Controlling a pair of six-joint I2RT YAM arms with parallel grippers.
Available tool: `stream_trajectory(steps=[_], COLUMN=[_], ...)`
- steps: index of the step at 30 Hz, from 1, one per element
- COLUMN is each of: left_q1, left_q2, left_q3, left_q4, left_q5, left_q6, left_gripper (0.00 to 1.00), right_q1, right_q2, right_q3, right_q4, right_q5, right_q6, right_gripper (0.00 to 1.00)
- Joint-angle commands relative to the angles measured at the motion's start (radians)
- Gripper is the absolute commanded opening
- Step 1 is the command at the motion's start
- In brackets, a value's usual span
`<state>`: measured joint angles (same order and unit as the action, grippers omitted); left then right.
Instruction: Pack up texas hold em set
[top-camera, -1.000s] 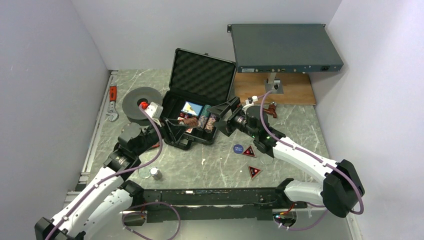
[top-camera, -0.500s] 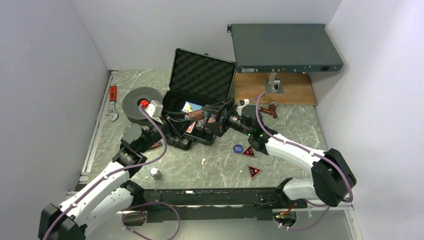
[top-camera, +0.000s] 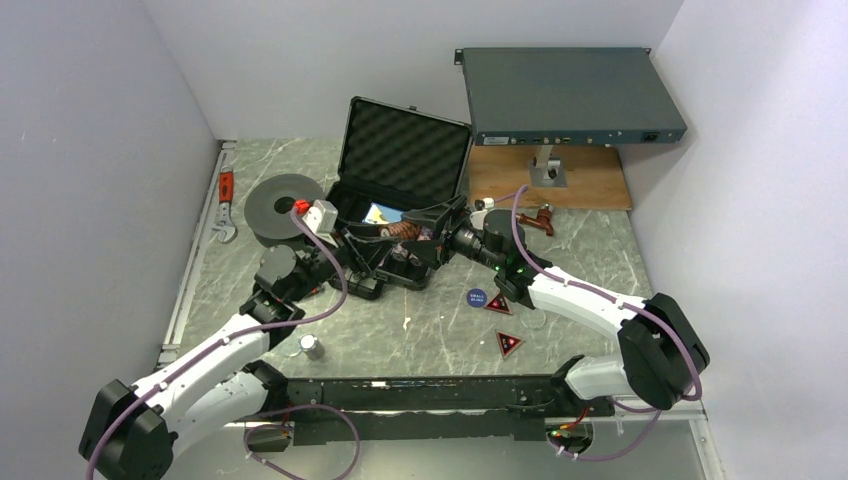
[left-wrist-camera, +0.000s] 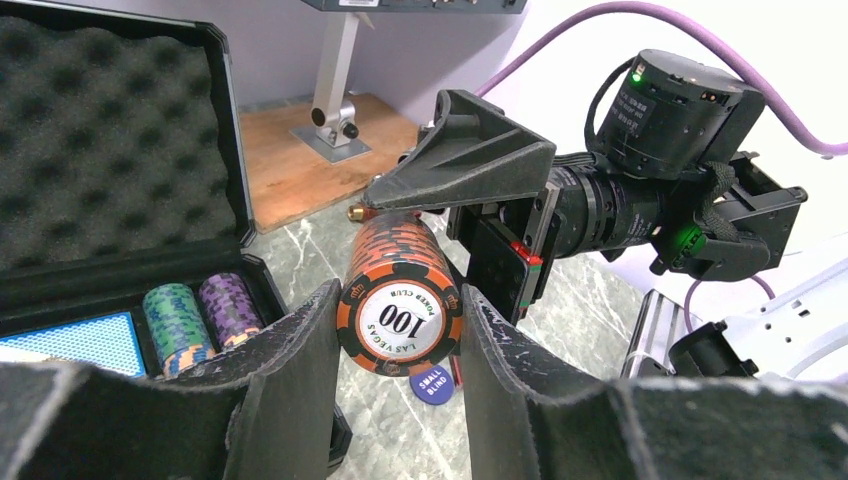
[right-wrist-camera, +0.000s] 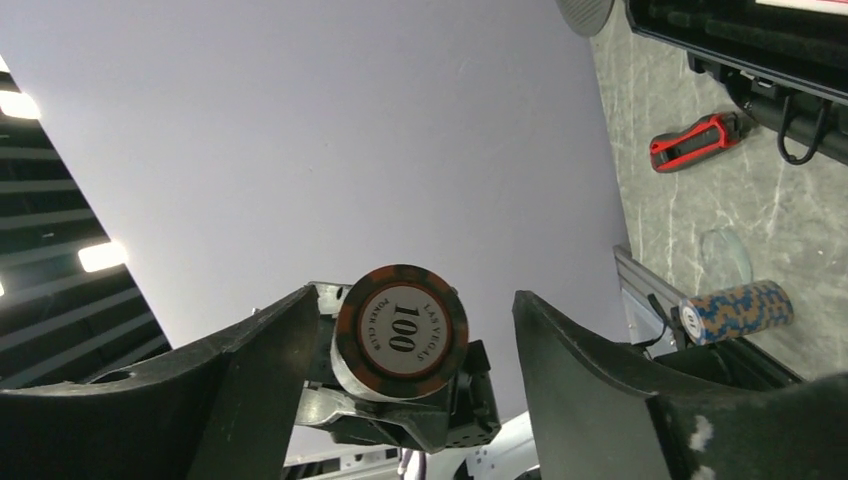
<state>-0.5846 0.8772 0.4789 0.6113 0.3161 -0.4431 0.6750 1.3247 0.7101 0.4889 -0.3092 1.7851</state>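
An orange-and-black chip stack (left-wrist-camera: 400, 318) marked 100 hangs level above the front of the open black case (top-camera: 405, 150). My left gripper (left-wrist-camera: 400, 300) is shut on one end of it. My right gripper (right-wrist-camera: 415, 300) stands open around the other end (right-wrist-camera: 402, 330), with a gap on one side. In the top view the stack (top-camera: 403, 229) lies between both grippers. Green (left-wrist-camera: 175, 320) and purple (left-wrist-camera: 232, 310) stacks and a blue deck (left-wrist-camera: 70, 340) sit in the case. The blue button (top-camera: 476, 296), two triangular markers (top-camera: 498, 303) and a blue-orange stack (top-camera: 312, 346) lie on the table.
The grey rack box (top-camera: 570, 95) stands on a post over a wooden board (top-camera: 590, 180) at the back right. A dark round spool (top-camera: 278, 205) sits left of the case. A red-handled wrench (top-camera: 226, 190) lies by the left wall.
My left gripper has risen and moved right with the orange stack. My right gripper has moved left until its fingers stand around the stack's far end.
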Motion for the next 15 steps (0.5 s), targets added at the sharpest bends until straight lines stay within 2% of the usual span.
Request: stream_trajectory(steps=[1, 15], left_q1=[-0.018, -0.052], left_q2=[0.013, 0.023], left_q3=[0.032, 0.027], left_q4=[0.187, 0.195], left_q5=[-0.009, -0.038], left_q6=[-0.006, 0.011], left_gripper=[0.0, 0.0], right_q1=[0.003, 0.003], right_q2=[-0.005, 0.034], right_q3=[0.021, 0.071], right_q4=[0.084, 0.131], right_q5=[-0.023, -0.046], right_q6=[0.034, 0.083], right_gripper=[0.7, 0.14])
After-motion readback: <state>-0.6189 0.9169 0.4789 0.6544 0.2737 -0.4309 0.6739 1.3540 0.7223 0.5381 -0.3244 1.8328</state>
